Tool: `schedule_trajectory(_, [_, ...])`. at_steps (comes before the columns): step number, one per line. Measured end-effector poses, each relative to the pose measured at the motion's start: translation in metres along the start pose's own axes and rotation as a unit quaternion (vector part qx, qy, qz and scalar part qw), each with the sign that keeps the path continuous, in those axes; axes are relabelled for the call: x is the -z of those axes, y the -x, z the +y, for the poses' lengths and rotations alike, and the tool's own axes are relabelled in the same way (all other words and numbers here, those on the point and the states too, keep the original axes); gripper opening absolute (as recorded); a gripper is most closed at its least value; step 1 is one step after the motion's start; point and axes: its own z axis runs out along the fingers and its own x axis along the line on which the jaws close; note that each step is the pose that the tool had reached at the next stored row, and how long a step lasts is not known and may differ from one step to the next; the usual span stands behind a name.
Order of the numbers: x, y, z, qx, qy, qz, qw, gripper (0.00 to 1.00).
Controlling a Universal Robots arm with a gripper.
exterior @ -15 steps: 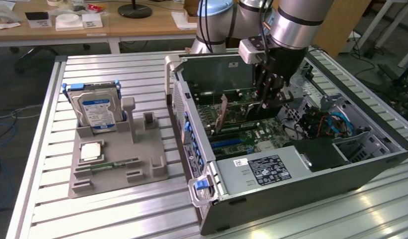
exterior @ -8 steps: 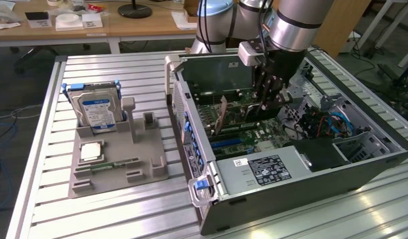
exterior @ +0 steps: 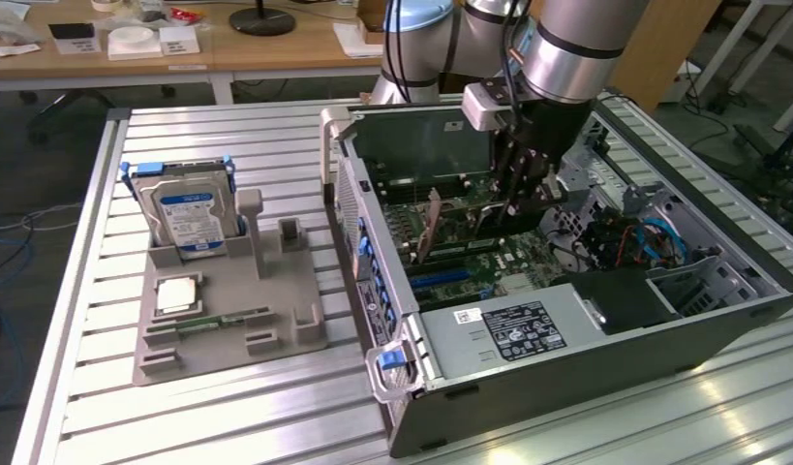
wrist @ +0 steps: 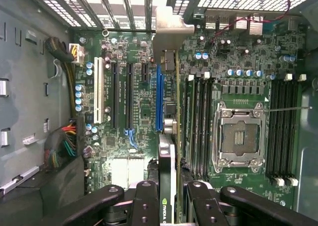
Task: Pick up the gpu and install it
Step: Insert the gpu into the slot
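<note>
Black and edge-on, the gpu (wrist: 172, 136) is clamped in the half-closed gripper (wrist: 171, 202), just beside the blue slot (wrist: 159, 102), seemingly not yet seated; doing this well means keeping the card parallel to that slot and pressing straight, evenly.

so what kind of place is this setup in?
Probably a robotics lab or workshop: a slotted aluminium bench, an open PC tower lying on it, and cluttered wooden desks behind.

Wooden desks (exterior: 280, 53) behind slatted table (exterior: 241, 407)
</note>
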Motion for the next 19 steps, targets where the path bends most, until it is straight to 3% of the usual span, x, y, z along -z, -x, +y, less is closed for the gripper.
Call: schedule_trajectory(19, [-0.0132, -0.001, 0.0046, 0.000, 0.0000, 0.0001, 1.0000, 0.27])
